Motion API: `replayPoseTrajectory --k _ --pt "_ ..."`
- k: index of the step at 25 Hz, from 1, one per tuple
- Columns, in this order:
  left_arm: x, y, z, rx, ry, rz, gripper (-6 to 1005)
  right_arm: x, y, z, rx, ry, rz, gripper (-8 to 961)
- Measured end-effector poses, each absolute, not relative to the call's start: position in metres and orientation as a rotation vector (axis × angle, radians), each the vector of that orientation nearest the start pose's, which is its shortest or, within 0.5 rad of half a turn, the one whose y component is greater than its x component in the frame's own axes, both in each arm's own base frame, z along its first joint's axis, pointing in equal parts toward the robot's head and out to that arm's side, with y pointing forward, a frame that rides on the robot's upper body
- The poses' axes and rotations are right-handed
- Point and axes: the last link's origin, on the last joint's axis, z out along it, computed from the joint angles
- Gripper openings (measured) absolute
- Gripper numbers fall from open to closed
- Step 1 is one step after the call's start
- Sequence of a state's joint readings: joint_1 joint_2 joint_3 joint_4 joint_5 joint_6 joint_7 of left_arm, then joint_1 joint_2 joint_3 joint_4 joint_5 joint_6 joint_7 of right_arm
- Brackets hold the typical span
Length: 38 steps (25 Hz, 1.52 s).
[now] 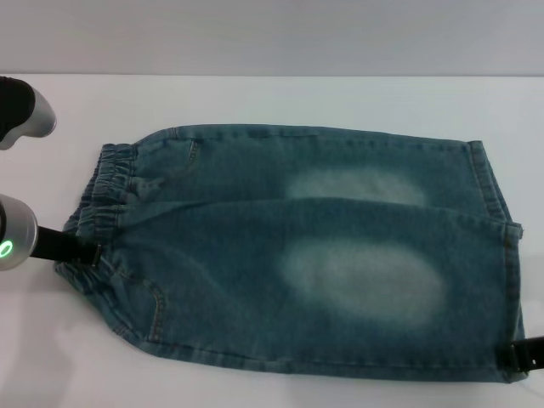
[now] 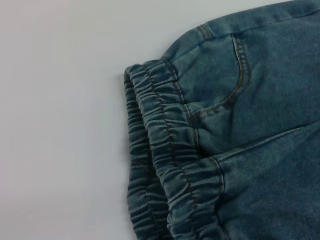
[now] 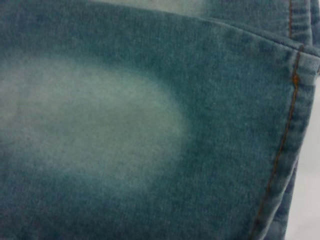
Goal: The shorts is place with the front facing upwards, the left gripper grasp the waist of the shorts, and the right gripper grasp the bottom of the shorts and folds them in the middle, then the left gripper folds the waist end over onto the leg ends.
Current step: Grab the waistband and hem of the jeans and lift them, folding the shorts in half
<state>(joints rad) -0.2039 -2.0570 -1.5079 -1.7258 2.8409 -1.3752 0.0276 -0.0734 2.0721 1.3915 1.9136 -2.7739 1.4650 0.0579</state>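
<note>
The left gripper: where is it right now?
In the head view the left gripper sits at the robot's left, at the gathered waist of the shorts, on its nearer corner beside a pocket.

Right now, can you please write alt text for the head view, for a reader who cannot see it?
Blue-green denim shorts with pale faded leg patches lie flat on a white table, elastic waist at the left and leg hems at the right. The left gripper touches the waist; the right gripper is at the near hem corner.
</note>
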Motion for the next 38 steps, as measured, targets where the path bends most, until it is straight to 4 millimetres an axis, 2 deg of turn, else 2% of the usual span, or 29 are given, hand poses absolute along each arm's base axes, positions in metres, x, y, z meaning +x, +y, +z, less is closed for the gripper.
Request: replayPoseTrajectory --k 1,4,15,24,28,34,38 --pt "-0.228 0.305 0.025 -2.017 -1.236 0.356 30 0.239 0.227 0.008 -2.003 1.494 -0.369 318" --pt "-0.228 0.305 0.024 -2.017 -1.239 0.360 30 0.238 0.228 0.008 -2.010 1.489 -0.367 87" --pt "-0.230 0.304 0.027 -2.002 -1.244 0.344 30 0.228 0.235 0.009 -2.035 1.442 -0.309 -2" --pt "-0.231 0.308 0.038 -1.963 -1.235 0.261 30 0.205 0.253 0.017 -2.054 1.316 -0.137 2" --pt "-0.231 0.308 0.038 -1.963 -1.234 0.257 30 0.203 0.255 0.018 -2.046 1.330 -0.119 4" --pt "-0.233 0.307 0.036 -1.968 -1.237 0.267 30 0.216 0.248 0.023 -2.001 1.359 -0.250 7" --pt "-0.231 0.308 0.036 -1.971 -1.233 0.265 30 0.219 0.243 0.033 -1.948 1.307 -0.362 72"
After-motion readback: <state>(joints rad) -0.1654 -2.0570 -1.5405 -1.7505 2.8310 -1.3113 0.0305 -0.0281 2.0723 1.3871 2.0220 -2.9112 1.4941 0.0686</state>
